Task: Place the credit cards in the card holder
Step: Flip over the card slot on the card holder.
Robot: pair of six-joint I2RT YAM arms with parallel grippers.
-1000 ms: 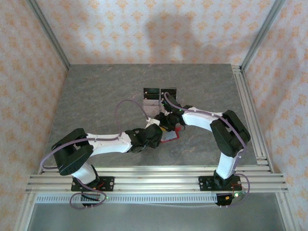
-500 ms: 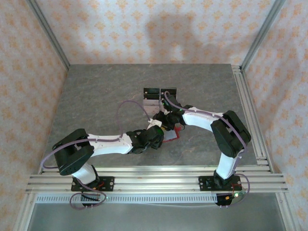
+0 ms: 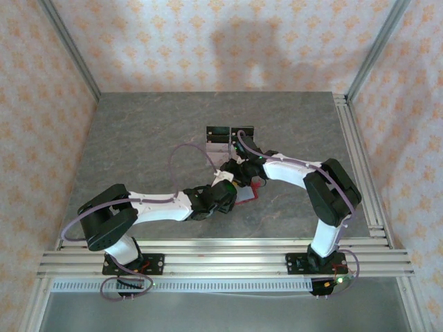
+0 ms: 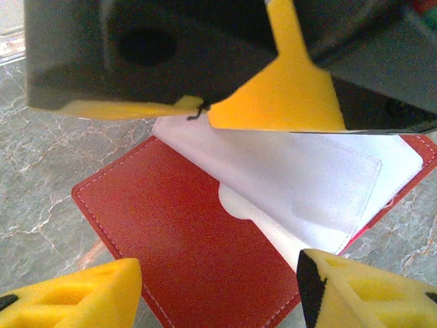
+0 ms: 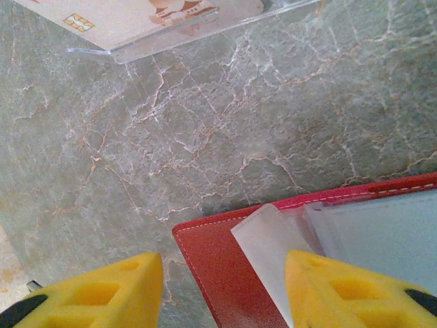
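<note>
Left gripper (image 4: pixel 217 273) hovers low over the card holder (image 4: pixel 171 225), its yellow fingertips (image 4: pixel 75 294) set well apart with nothing between them but the red cover below. Right gripper (image 5: pixel 222 265) faces it from the far side with its jaws likewise spread. A corner of the holder lies in that gap, and one fingertip sits over a pale translucent flap (image 5: pixel 270 236) at the pocket's edge. Whether it presses on the flap I cannot tell.

The card holder lies spread open on the tabletop (image 3: pixel 138 138), near the middle and a little toward the near edge, just on the near side of the clear stand (image 3: pixel 230 136). One red leaf lies flat on the marbled surface. The pale inner pockets (image 4: pixel 300 171) rise at a slant from the fold, beneath the right gripper's black body. From the left wrist a faint rectangular outline shows through the pale pocket — card or lining, I cannot tell.

One credit card (image 5: pixel 130 17) with a gold chip sits in the clear stand toward the far edge, apart from the holder. From above, both arms reach inward and their wrists meet close together over the holder — the left from the near left corner, the right from the near right.
</note>
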